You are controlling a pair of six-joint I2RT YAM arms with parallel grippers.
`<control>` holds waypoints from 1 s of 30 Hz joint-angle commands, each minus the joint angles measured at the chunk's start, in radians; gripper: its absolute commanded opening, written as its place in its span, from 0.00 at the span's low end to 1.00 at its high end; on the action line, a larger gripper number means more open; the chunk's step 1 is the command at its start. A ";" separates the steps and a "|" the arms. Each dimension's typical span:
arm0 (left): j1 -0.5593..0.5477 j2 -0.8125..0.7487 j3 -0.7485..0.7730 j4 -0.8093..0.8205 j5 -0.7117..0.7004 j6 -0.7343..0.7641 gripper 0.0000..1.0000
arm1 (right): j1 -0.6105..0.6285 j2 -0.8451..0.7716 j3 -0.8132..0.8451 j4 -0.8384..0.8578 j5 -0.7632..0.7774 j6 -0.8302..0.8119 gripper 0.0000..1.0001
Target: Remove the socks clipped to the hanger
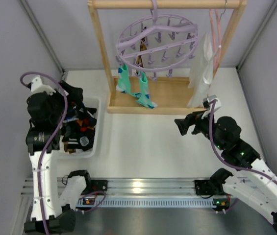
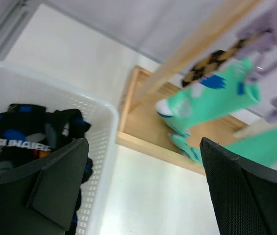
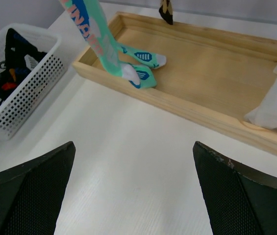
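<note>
Round lavender plastic hanger (image 1: pixel 157 40), teal knit socks (image 1: pixel 143 90) clipped, perhaps one brown checked sock (image 2: pixel 212 61), perforated white basket (image 3: pixel 30 93), left gripper (image 2: pixel 143 161) and right gripper (image 3: pixel 134 156) fingers spread, empty.

Teal socks (image 1: pixel 143 91) clipped under lavender ring hanger (image 1: pixel 119 45)

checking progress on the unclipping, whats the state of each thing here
teal socks, clipped to hanger, toes on tray
brown sock, clipped to hanger
hanger, hooked on rail
basket, holds dark socks
left tool, open, empty, near basket
right tool, open, empty, over table
</note>
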 commanded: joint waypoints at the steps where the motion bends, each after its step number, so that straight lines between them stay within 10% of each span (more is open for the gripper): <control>1: -0.007 -0.069 -0.043 0.026 0.213 0.030 0.98 | -0.011 0.052 -0.029 0.130 -0.146 -0.060 0.99; 22: -0.125 -0.274 -0.073 -0.132 0.186 0.174 0.98 | -0.015 0.974 0.232 0.794 -0.294 -0.476 0.95; 27: -0.128 -0.265 -0.056 -0.134 0.209 0.159 0.98 | -0.012 1.011 0.200 0.943 -0.329 -0.438 0.63; 30: -0.129 -0.248 -0.030 -0.129 0.218 0.125 0.98 | -0.007 0.985 0.148 1.023 -0.352 -0.395 0.14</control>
